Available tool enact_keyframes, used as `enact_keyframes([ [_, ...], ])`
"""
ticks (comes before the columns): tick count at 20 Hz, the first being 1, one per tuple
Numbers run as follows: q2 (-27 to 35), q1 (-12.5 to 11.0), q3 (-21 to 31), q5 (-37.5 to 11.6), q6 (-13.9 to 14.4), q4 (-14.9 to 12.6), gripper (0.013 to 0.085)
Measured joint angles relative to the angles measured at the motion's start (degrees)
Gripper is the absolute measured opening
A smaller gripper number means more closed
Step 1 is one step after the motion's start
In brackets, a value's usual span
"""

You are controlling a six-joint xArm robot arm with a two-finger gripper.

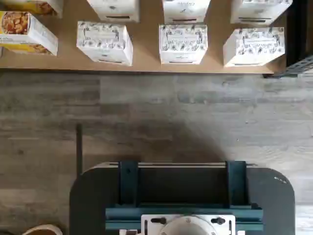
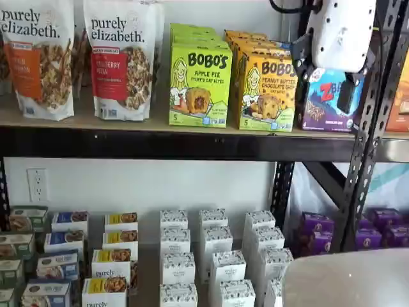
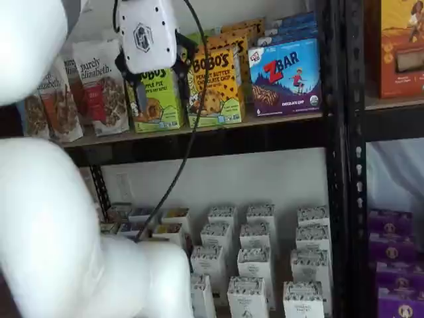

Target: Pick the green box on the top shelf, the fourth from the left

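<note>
Shelf views put your gripper point(image 3: 154, 83) up front of the top shelf, fingers seemingly spread, holding nothing.

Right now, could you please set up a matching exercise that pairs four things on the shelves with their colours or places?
Things:
1. Apple Pie box
2. Peanut Butter box
3. ZBar box
4. white patterned cartons

Colour or place:
A. blue, top shelf
B. lower shelf
C. lime green, top shelf
D. orange-yellow, top shelf

Pairs: 1-C, 2-D, 3-A, 4-B
</note>
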Motion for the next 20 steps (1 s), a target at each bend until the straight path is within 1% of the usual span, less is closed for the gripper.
enact_keyframes([
  [1,-0.94,-0.84,0.92,-1.54,-0.63,0.98,0.0850],
  [2,-5.12,-5.04,4.83,-8.16,-3.54,5.44,0.0850],
  [3,-6.57,-6.54,6.11,-10.75,-4.71,7.31,0.0850],
  [4,-6.64,-6.66,6.27,-11.18,-4.89,7.57,0.0850],
  [10,-6.36,-6.02,6.11,-11.04,-4.46,6.98,0.0850],
  [20,-5.93,-6.49,6.18,-10.75,-4.84,7.21,0.0850],
])
